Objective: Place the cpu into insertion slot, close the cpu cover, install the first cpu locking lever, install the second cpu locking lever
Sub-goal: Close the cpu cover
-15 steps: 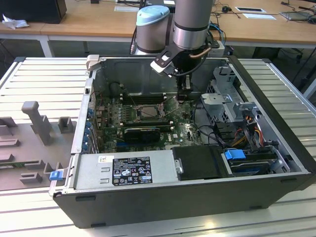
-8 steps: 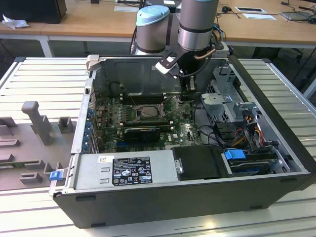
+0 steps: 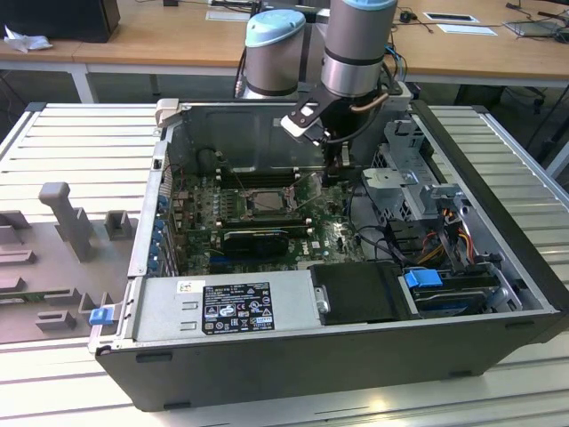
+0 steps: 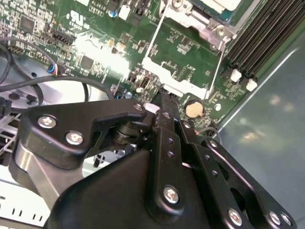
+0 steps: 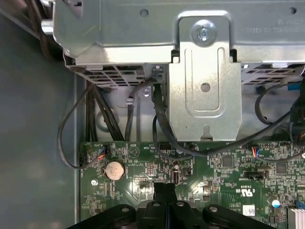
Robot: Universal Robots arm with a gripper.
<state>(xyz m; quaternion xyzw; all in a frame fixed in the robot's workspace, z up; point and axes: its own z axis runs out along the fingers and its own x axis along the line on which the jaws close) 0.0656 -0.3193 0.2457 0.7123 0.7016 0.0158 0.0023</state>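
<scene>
- tool point(image 3: 343, 165) point(image 4: 163, 98) point(image 5: 164, 187): black metal linkage of bolted plates; narrow fingers pressed together; tip low over the board, near the socket, on the exterior view's right of it
- cpu point(image 3: 263, 201) point(image 4: 217, 5): small flat square, pale grey-silver top; seated in the socket
- cpu cover point(image 4: 198, 19): thin silvery frame plate; around the cpu at the socket
- wire rods point(image 4: 153, 40): thin, bright, straight; reaching from the socket toward the tool
- coin cell point(image 4: 194, 109) point(image 5: 114, 170): round pale disc; apart from the socket, on the tool's side
- motherboard point(image 3: 329, 236) point(image 5: 224, 167): green, densely studded; carries the socket
- case point(image 3: 356, 356): dark grey box, open-topped; encloses the socket
- table point(image 3: 80, 142): ribbed pale metal; under the case
</scene>
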